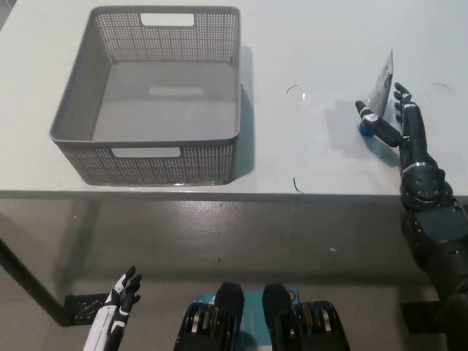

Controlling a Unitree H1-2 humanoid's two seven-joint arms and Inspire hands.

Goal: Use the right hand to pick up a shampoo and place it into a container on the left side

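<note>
A white shampoo tube (381,88) with a blue cap stands cap-down on the white table (307,44) at the right. My black right hand (395,121) is open around its lower part, one finger in front of the cap and the others to the right of the tube. I cannot tell whether they touch it. An empty grey perforated basket (157,95) sits on the table's left half. My white left hand (117,307) hangs open low at the bottom left, below the table's edge.
The table's front edge (219,194) runs across the middle of the picture, with grey floor beneath it. Bare tabletop lies between the basket and the tube, marked by a few thin dark lines (296,183).
</note>
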